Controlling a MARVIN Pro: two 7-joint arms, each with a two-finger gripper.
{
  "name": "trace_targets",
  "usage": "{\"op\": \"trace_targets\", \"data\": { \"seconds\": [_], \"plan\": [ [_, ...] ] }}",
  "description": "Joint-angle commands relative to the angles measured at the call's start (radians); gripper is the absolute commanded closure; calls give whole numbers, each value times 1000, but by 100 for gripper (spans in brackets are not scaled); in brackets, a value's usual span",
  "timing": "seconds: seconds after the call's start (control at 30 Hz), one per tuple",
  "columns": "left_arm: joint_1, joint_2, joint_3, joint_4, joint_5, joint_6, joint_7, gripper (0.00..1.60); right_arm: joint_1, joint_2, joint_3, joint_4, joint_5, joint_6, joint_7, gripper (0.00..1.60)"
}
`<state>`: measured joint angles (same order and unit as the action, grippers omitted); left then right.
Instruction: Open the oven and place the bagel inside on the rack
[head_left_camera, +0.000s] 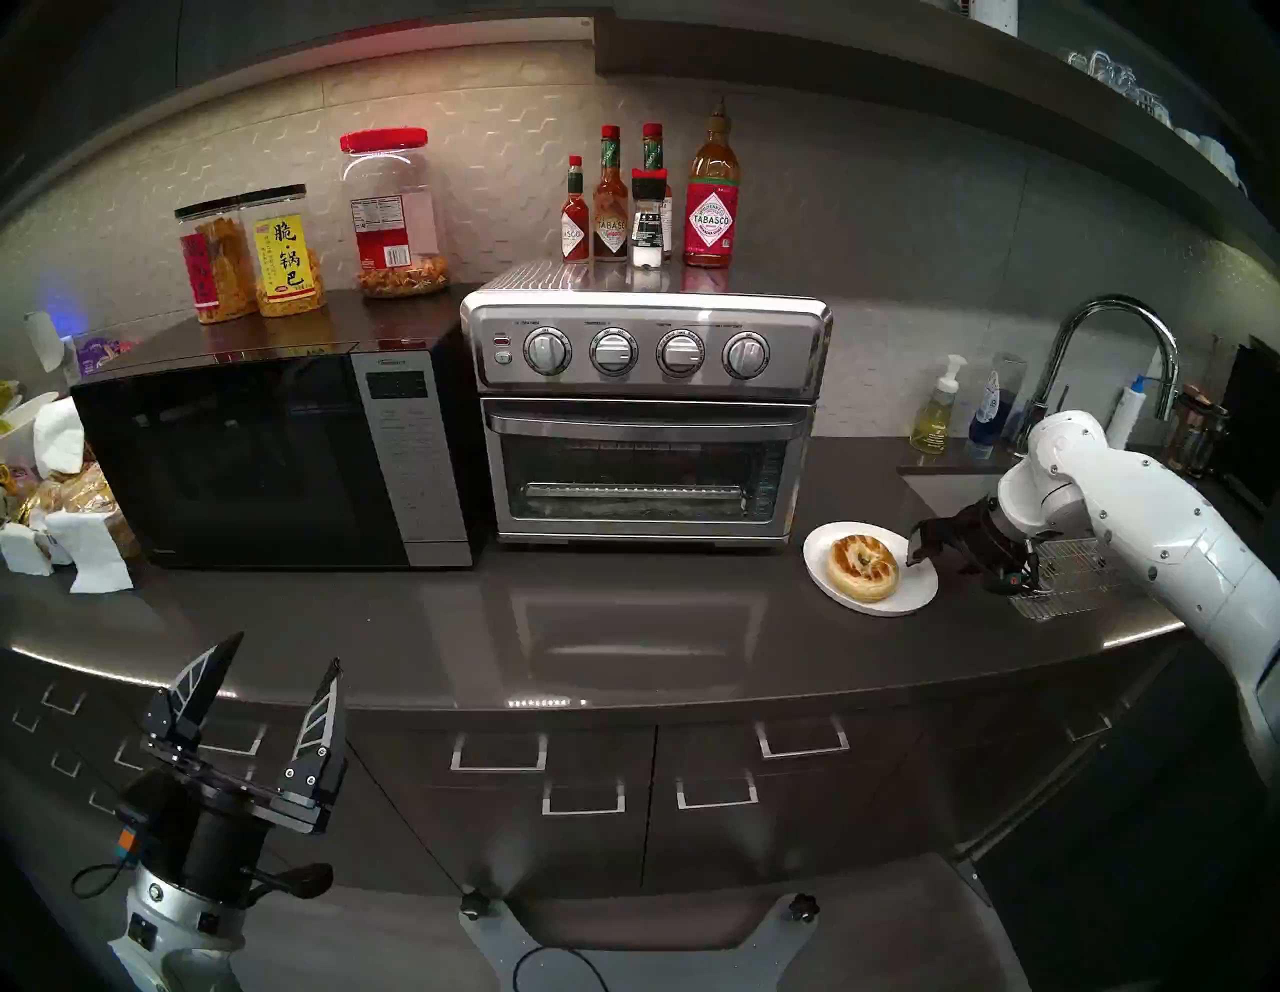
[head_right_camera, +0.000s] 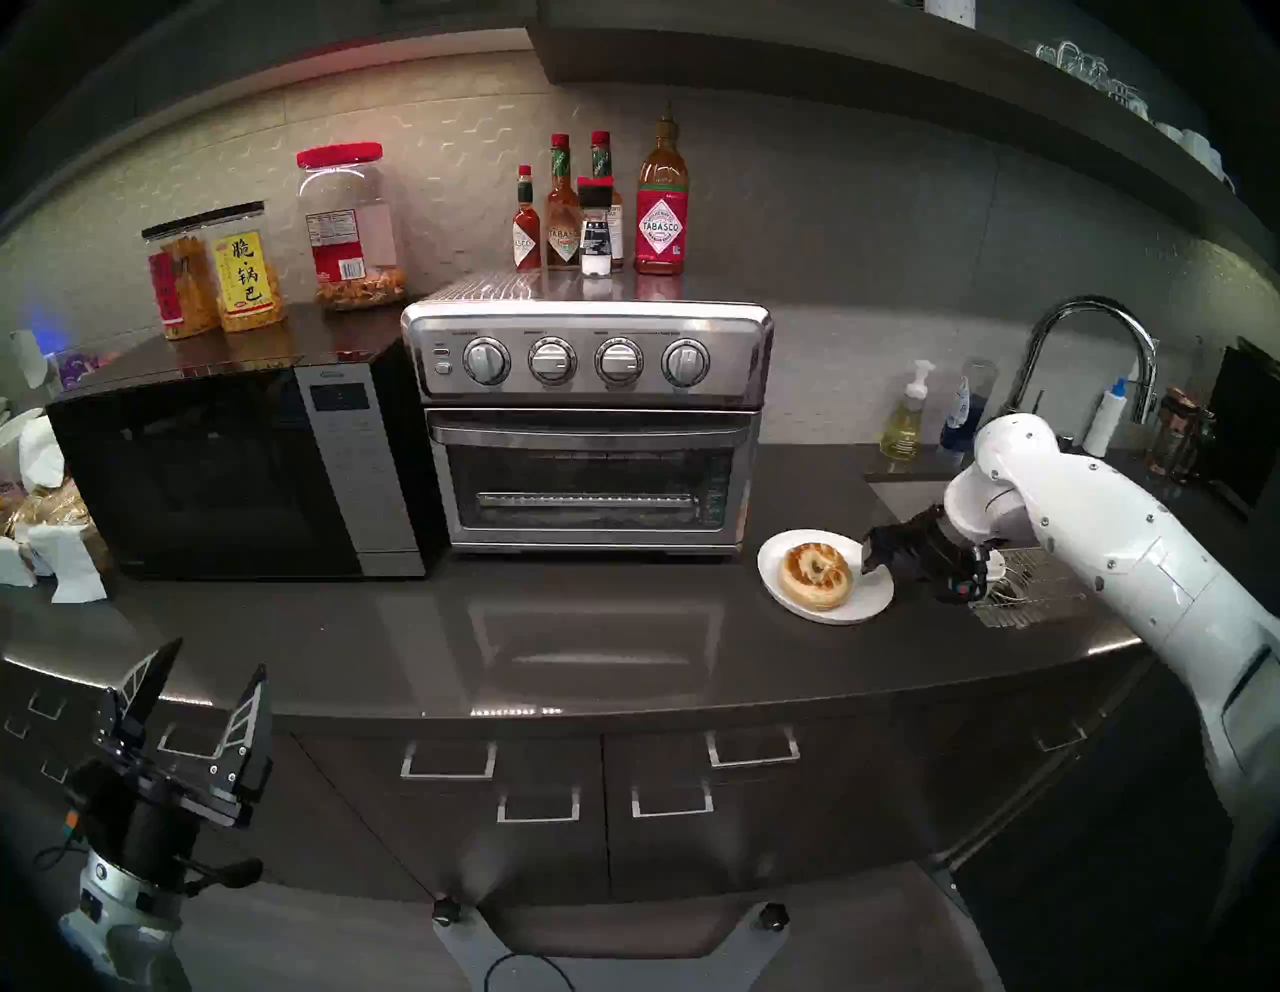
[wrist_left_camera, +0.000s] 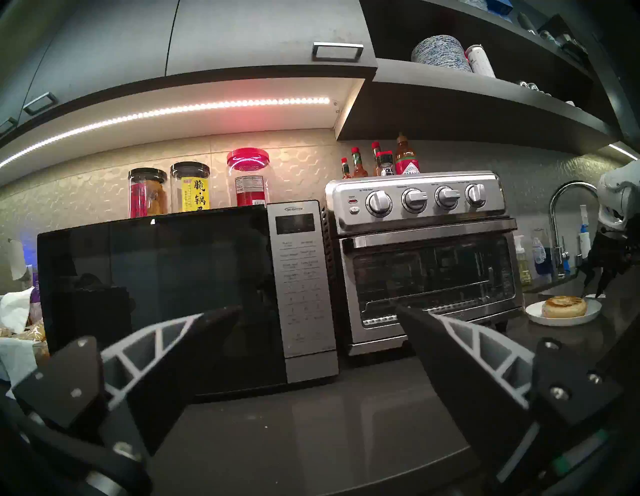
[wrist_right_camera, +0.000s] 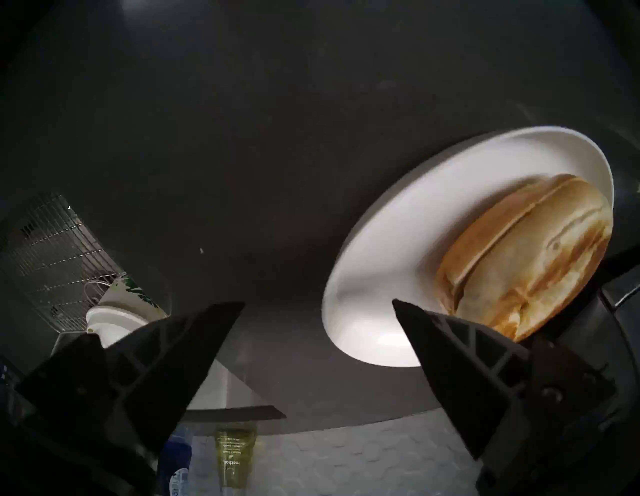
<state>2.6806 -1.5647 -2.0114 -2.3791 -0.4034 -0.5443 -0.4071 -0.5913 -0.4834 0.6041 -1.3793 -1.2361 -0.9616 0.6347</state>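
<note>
The dark glossy countertop runs beneath grey wall cabinets. The oven, door closed, stands toward its rear edge. The bagel lies on a white plate near the front edge. The right gripper is spread beside the plate, empty. The left gripper is spread before the front edge.

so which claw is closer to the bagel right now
Right. The right claw hangs open over the plate's edge beside the bagel; the left claw is far off, short of the counter's front edge.
</note>
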Motion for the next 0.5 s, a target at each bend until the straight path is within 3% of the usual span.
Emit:
{"op": "trace_targets", "data": {
  "seconds": [0.0,0.47],
  "plan": [
    [-1,0,0,-16,0,-2,-1,0,46,26,44,21,46,2,-19,0],
    [-1,0,0,-16,-1,-3,-1,0,20,166,101,-27,235,2,-134,0]
  ]
}}
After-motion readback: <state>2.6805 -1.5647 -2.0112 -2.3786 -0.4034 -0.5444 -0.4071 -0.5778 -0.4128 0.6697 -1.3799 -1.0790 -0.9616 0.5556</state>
